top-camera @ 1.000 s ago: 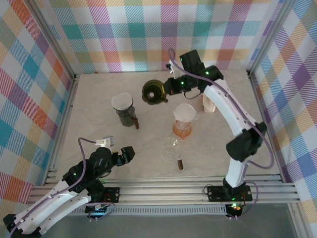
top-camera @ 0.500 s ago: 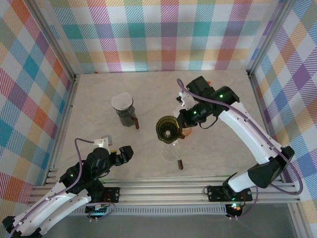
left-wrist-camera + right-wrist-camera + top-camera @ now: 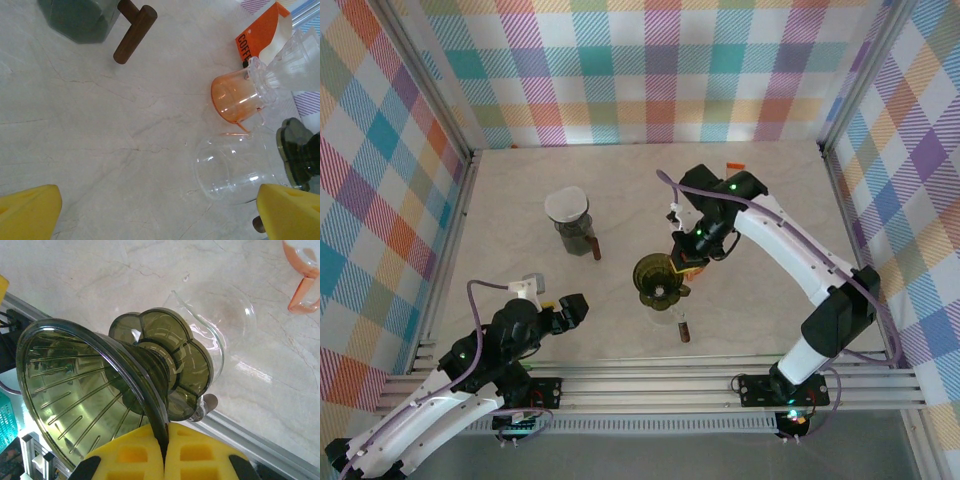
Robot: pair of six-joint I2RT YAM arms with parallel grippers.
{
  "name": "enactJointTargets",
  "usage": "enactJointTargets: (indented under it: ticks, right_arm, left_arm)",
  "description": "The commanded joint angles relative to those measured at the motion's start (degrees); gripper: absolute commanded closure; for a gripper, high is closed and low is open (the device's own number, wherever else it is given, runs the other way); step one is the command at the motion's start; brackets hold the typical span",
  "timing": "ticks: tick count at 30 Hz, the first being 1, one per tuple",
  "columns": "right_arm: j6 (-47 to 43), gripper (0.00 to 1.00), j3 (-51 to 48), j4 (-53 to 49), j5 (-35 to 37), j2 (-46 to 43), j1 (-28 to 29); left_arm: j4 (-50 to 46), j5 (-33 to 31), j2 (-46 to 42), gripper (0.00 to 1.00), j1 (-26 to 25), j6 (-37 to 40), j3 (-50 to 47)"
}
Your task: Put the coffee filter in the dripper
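R gripper point(image 3: 165, 442) pinches rim of olive dripper point(image 3: 120, 380), L gripper point(image 3: 160, 212) gapes empty near-left; thin tilted edge-grip could slip, dropping it off-centre & tipping glass carafe point(image 3: 222, 169).

Left wrist view: your left gripper point(image 3: 160, 220) hangs over the marble table point(image 3: 100, 130), yellow pads point(image 3: 30, 212) spread to both bottom corners.
Near your right pad sits a clear glass carafe point(image 3: 225, 167). Just beyond it an orange cup point(image 3: 237, 97) carries a frosted ribbed cone point(image 3: 295, 67), with an orange coffee packet point(image 3: 260, 37) behind. A dark green jar point(image 3: 80, 17) with a wooden handle point(image 3: 134, 34) sits top left, and the base of the olive dripper point(image 3: 300, 155) shows at the right edge.
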Motion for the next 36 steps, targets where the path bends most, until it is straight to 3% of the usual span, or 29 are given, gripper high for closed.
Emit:
enactJointTargets:
  ticks: [1, 25, 31, 36]
  right_arm:
    - [-0.5, 1.00, -1.5, 0.7, -1.7, -1.2, -0.5]
    - [-0.9, 1.00, -9.6, 6.1, -1.8, -4.6, -3.2]
    - [-0.7, 0.58, -10.5, 6.6, -1.5, -5.9, -3.1]
    - [-0.5, 0.35, -11.3, 7.3, -1.5, -7.7, -3.2]
  left_arm:
    - [-0.4, -0.5, -0.3, 0.00, 0.6, 1.3, 0.0]
    - [-0.8, -0.3, -0.7, 0.00, 0.6, 0.9, -0.4]
    - [-0.7, 0.0, -0.5, 0.00, 0.6, 1.1, -0.3]
    - [-0.5, 0.0, -0.3, 0.00, 0.6, 0.9, -0.3]
